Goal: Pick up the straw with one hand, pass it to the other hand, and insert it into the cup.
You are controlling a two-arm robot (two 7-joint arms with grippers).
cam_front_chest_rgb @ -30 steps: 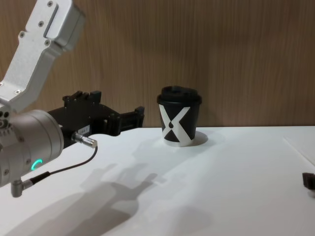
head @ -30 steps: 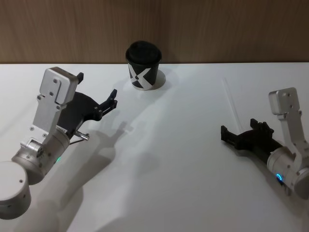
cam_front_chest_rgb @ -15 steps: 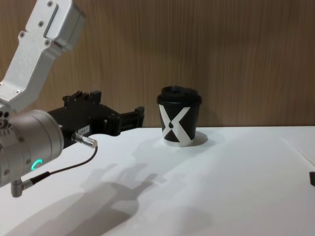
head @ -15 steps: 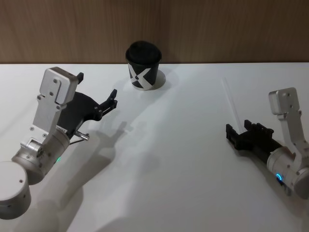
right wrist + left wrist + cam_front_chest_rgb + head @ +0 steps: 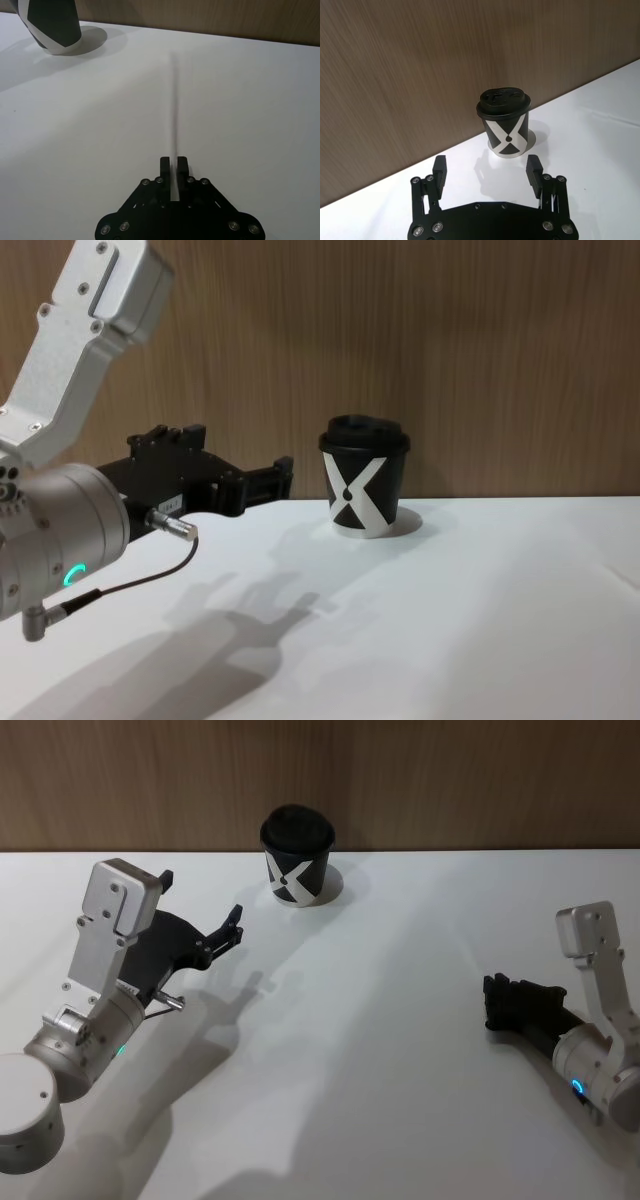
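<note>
Straw (image 5: 174,186): thin, straight, white tube, clamped btwn the fingers of right gripper (image 5: 174,162) at the table's right side, running fwd from the fingertips; far end blurs. Table (image 5: 380,1020): smooth, matte white. Cup (image 5: 297,855): black paper, tapered, domed lid, bold white X w/ drop, upright near the table's back edge by wood-grain wall (image 5: 480,340). Left gripper (image 5: 200,900) hovers at left, released, jaws spread wide, apart from cup.

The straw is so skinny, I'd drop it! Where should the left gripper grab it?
Probably on the free length of the straw, ahead of the right gripper shut on its near end. The open left gripper should come from the side, jaws across the thin shaft.
</note>
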